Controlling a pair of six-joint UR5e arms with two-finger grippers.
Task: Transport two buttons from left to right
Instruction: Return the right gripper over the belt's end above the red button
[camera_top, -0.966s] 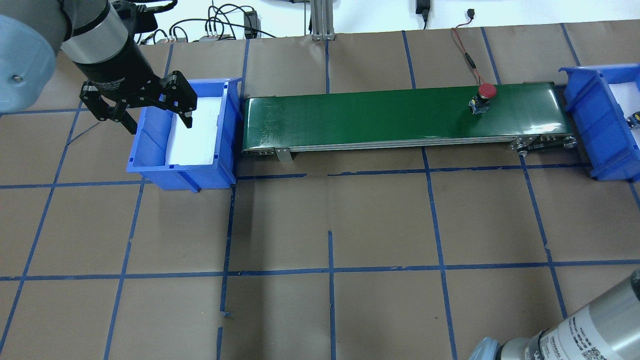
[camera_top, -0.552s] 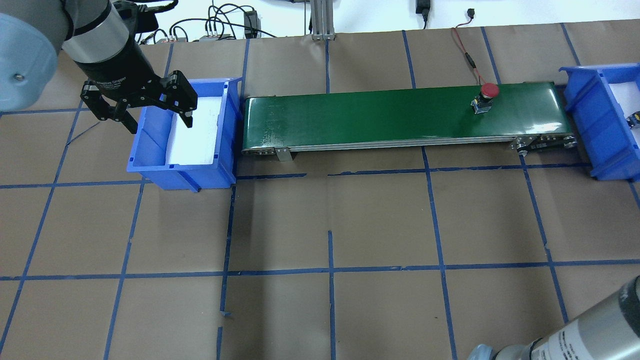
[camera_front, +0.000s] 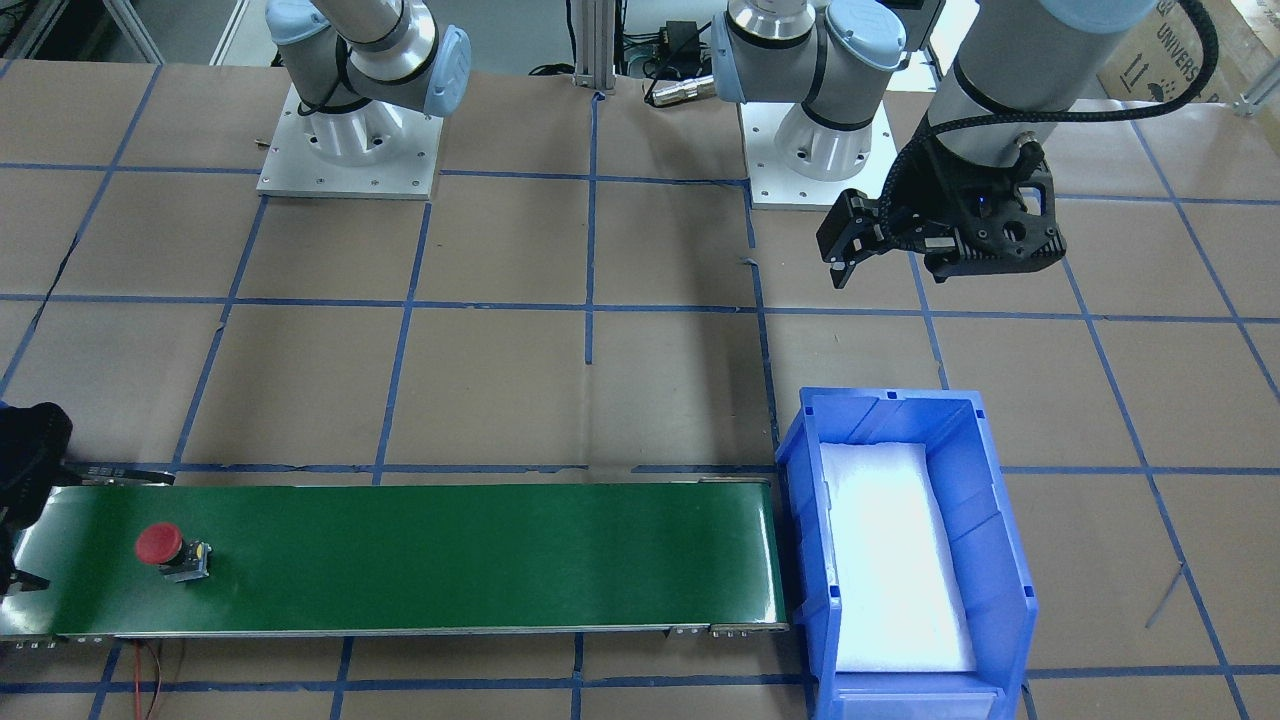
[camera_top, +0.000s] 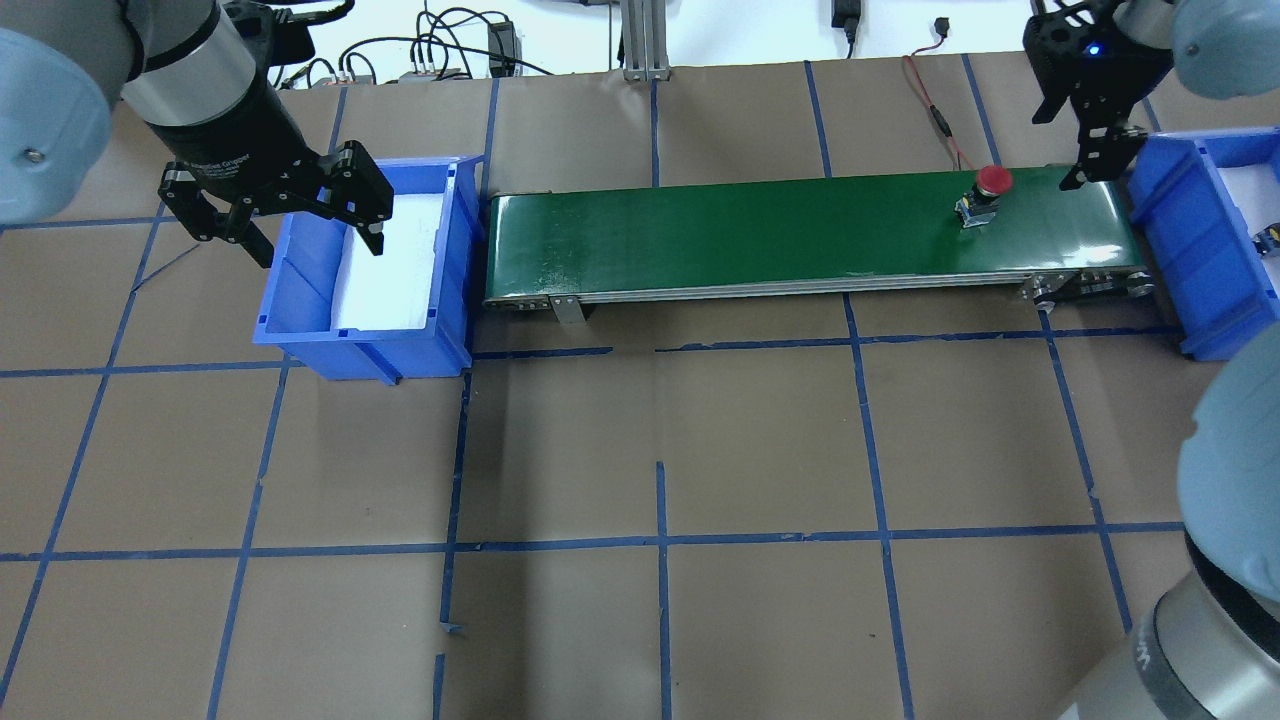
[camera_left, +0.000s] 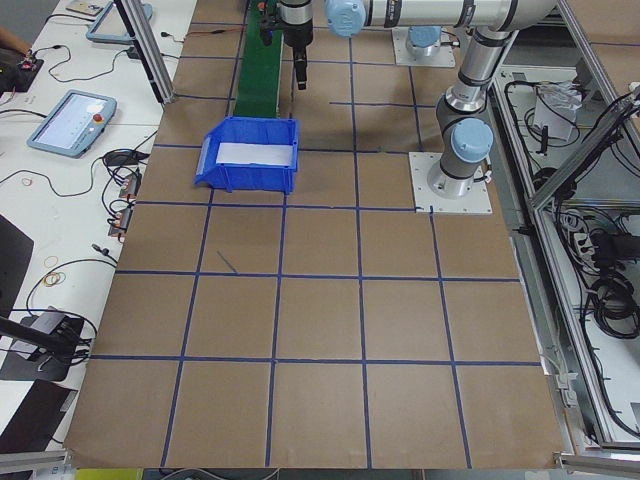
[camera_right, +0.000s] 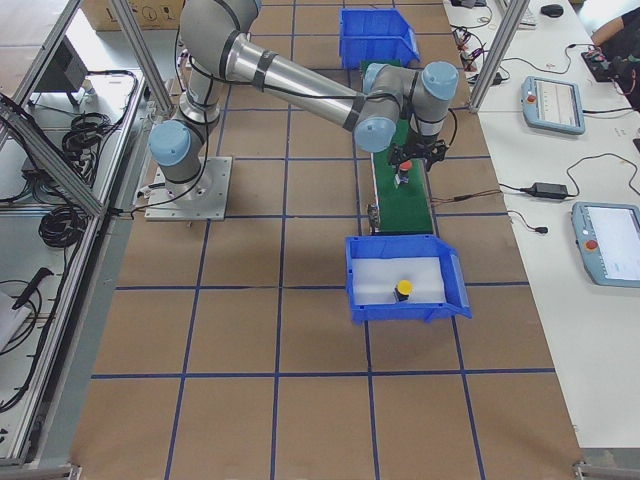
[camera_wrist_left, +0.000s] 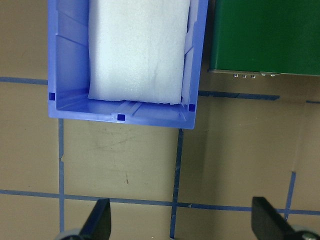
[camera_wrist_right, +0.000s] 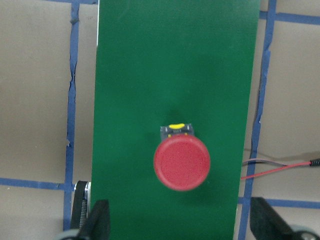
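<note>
So, I'm calling this a bit past halfway. The yellow button (camera_right: 403, 290) is sitting in the right bin (camera_right: 410, 313) on its white pad, so that one is looking done. The red button (camera_top: 990, 183) is standing on the green conveyor belt (camera_top: 750, 235), near the belt's right end but not at the edge yet, with the right bin just beyond that end.

The right pincer (camera_wrist_right: 181, 220) is hovering over the belt with its fingers spread wide and gripping nothing. Its wrist camera is looking straight down on the red cap, which is lining up between the two fingertips. How high it's hanging above the cap, I can't tell.

Over on the left, the left pincer (camera_top: 318, 230) is also hanging open and holding nothing, above the near-left rim of the left bin (camera_top: 340, 345). That bin is showing me only its white foam pad (camera_top: 395, 260).

So I'm guessing only the red one is remaining: getting it off the belt and into the right bin beside the yellow one, most likely with the right arm coming down for a grab.
</note>
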